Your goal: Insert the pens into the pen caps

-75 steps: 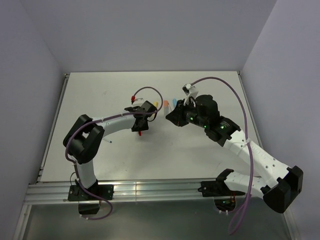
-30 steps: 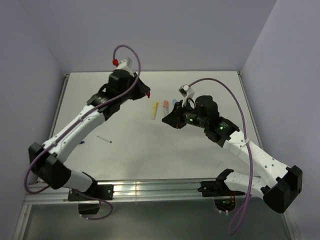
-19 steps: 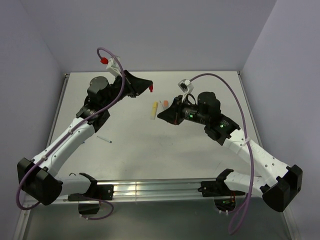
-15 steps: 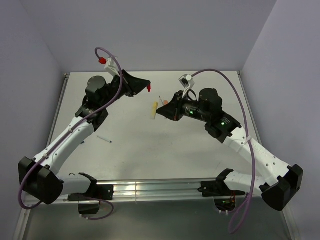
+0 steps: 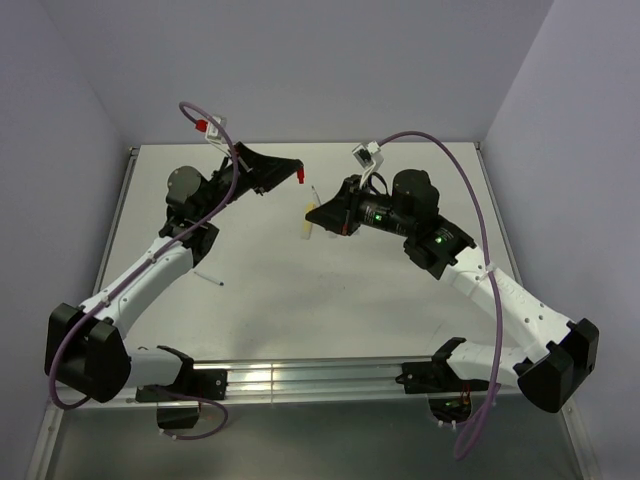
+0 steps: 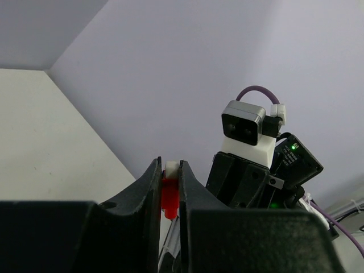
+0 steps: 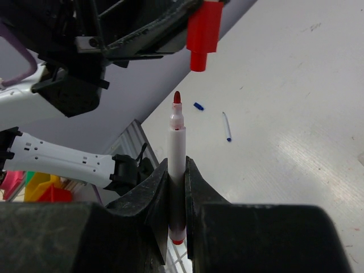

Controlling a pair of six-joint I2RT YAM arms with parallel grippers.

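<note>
My left gripper (image 5: 297, 173) is shut on the tiny red cap (image 5: 300, 178), held in the air with its open end down. The cap also shows in the left wrist view (image 6: 169, 196) and the right wrist view (image 7: 203, 31). My right gripper (image 5: 316, 214) is shut on the thin white red-tipped pen (image 5: 316, 196). In the right wrist view the pen (image 7: 177, 142) stands upright, its tip just below the cap and slightly left of it, not touching. The yellow marker (image 5: 307, 230) lies on the table beneath. The orange and light-blue markers are hidden.
The thin dark-blue-tipped pen (image 5: 208, 277) lies on the white table (image 5: 260, 300) left of centre; it also shows in the right wrist view (image 7: 226, 126), with the tiny dark-blue cap (image 7: 198, 106) beside it. Grey walls enclose the table on three sides.
My left arm lifted the red cap off the table and swung it up to the back. My right gripper moved left and up with the red pen, bringing its tip under the cap.
</note>
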